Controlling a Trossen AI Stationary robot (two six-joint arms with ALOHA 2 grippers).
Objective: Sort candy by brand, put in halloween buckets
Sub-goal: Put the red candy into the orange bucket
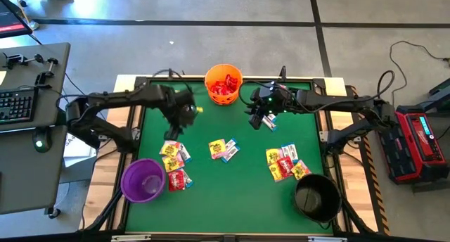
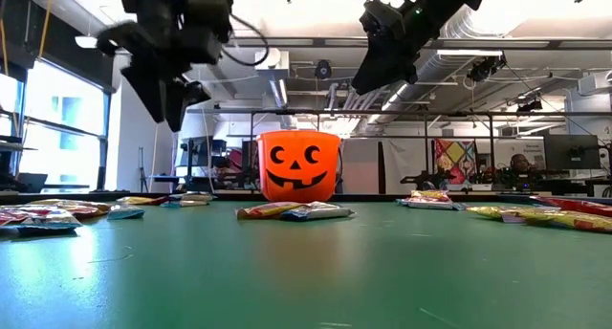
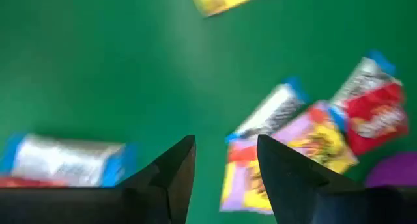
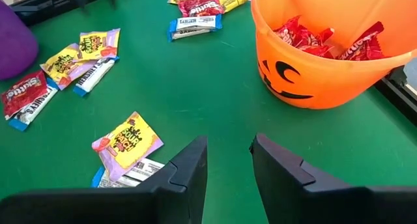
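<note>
The orange bucket point(image 1: 223, 84) stands at the table's far middle with red candy point(image 4: 313, 38) inside. The purple bucket point(image 1: 143, 179) is near left and the black bucket point(image 1: 316, 196) near right. Red, yellow and white-blue candy packets lie flat in five clusters, far left, near left point(image 1: 174, 161), middle point(image 1: 223, 150), near right and far right. My left gripper point(image 3: 225, 168) hangs open above the cloth just beyond the near left cluster, pointing steeply down, with nothing between its fingers. My right gripper point(image 4: 228, 162) is open in the air right of the orange bucket, slanting down, and holds nothing.
Free green cloth lies between the clusters and along the near edge. A raised black frame point(image 1: 330, 129) borders the table. A desk with a keyboard point(image 1: 17, 105) stands off the left side, and a red case point(image 1: 418, 143) off the right.
</note>
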